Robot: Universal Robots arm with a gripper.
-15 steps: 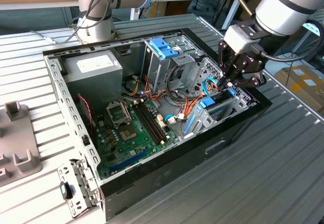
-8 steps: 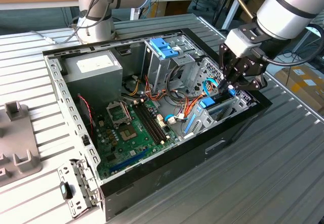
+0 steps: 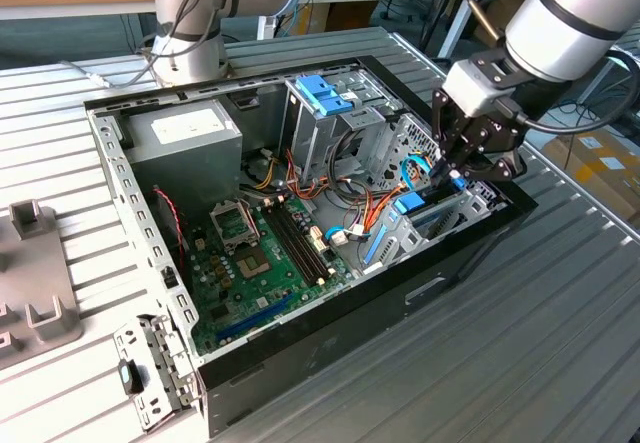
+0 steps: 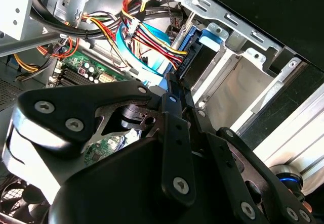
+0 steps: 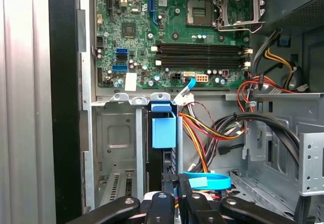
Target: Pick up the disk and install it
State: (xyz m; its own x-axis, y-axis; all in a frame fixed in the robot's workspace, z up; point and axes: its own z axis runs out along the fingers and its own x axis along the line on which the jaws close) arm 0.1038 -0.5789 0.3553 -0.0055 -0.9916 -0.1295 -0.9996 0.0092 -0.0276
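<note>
The disk (image 3: 410,203), a dark drive in a bright blue carrier, stands on edge in the metal bay at the end of the open computer case (image 3: 300,333) on the exterior view's right. My gripper (image 3: 450,171) is at its upper edge. In the first wrist view the blue carrier of the disk (image 5: 163,128) sits in a slot between grey bay walls, with my gripper (image 5: 175,179) in line with its near edge. In the second wrist view my gripper (image 4: 174,82) ends right at the dark end of the disk (image 4: 196,62); I cannot tell whether they touch.
A bundle of coloured cables (image 3: 350,198) and a thin blue cable (image 5: 205,180) run beside the bay. A tall drive cage with a blue clip (image 3: 325,93), the power supply (image 3: 185,133) and the motherboard (image 3: 260,253) lie inside the case. A grey fixture (image 3: 35,293) lies at the exterior view's left.
</note>
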